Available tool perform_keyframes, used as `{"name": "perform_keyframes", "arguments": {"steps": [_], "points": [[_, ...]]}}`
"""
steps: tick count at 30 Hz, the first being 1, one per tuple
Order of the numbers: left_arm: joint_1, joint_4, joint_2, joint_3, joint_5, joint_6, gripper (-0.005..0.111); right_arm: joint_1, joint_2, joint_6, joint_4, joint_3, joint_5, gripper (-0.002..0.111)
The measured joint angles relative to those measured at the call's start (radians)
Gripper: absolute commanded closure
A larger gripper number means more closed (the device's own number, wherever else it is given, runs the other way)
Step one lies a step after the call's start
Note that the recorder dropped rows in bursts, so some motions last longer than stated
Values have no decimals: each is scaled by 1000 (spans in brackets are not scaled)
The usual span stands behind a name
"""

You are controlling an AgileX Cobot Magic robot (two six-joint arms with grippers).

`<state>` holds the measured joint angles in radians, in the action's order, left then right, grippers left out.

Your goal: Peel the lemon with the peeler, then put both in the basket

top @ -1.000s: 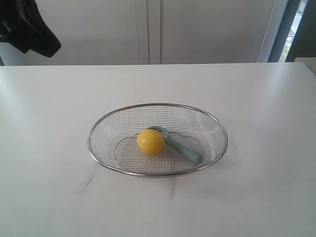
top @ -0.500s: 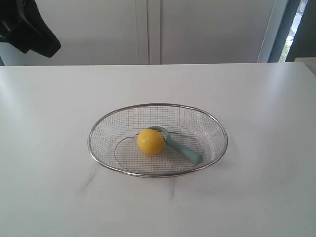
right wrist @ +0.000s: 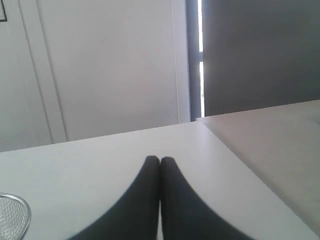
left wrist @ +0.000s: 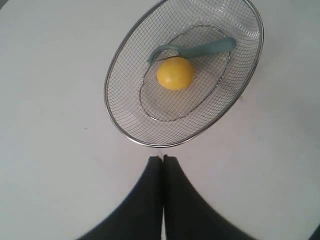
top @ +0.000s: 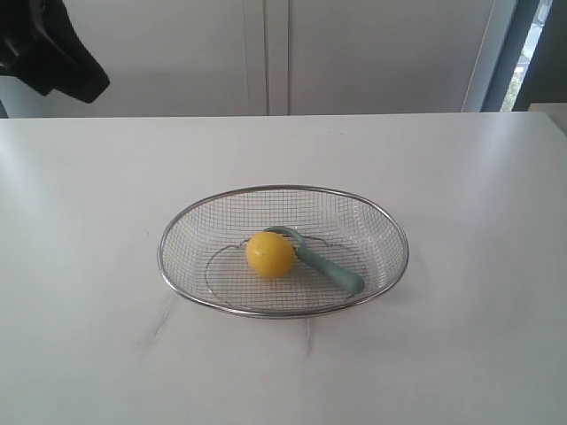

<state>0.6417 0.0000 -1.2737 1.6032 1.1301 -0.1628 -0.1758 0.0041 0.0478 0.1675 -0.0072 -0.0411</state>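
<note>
Nothing on table shifted, but right gripper moved lower over past second. Lemon (top: 270, 254) sits mid-basket (top: 283, 188) on white table (top: 89, 221), touching peeler (top: 328, 263); peeler head curves behind fruit, teal handle angles toward right rim. Left gripper (left wrist: 163, 159) raised clear of basket, jaws pressed together, holding nothing. Right gripper (right wrist: 160, 160) over bare tabletop, jaws likewise closed, empty, sliver of basket rim at edge of its view.

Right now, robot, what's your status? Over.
Left gripper shut, empty. Right gripper shut, empty. Lemon and peeler together in basket. Nothing in the way.
</note>
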Motion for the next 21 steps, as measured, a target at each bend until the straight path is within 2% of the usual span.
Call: {"name": "perform_keyframes", "arguments": {"steps": [9,15,21], "points": [[0,0,0,0,0,0,107,0,0,-162,-285,0,-50,108],[0,0,0,0,0,0,107,0,0,-137,-308,2,-243,108],[0,0,0,0,0,0,107,0,0,-73,-311,6,-275,108]]}}
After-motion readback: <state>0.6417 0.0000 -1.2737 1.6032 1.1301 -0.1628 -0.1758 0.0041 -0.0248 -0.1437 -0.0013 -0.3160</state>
